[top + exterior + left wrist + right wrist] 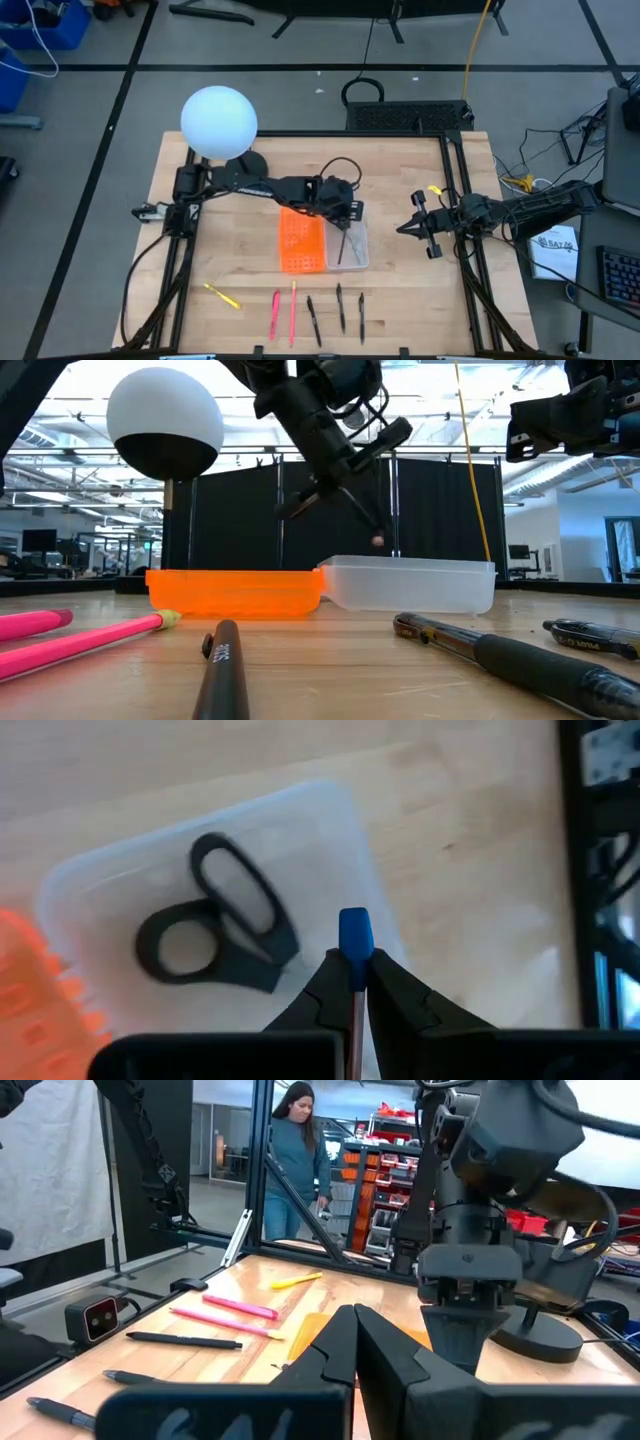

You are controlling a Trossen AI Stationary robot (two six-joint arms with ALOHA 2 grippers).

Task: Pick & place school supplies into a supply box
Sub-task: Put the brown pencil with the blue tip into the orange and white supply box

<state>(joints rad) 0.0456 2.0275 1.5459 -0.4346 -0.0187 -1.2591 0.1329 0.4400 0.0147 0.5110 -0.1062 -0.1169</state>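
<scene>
Wooden table [400, 200]; black pen [225, 660] print unreadable; left pincer [355, 982] grips pencil [355, 935].

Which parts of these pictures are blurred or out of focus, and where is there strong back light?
Left wrist view: scissors soft, left gripper on the blue-capped pencil sharper. Low view: near pens blurred, bright ceiling behind the arms. Right wrist view: right gripper blurred.
</scene>
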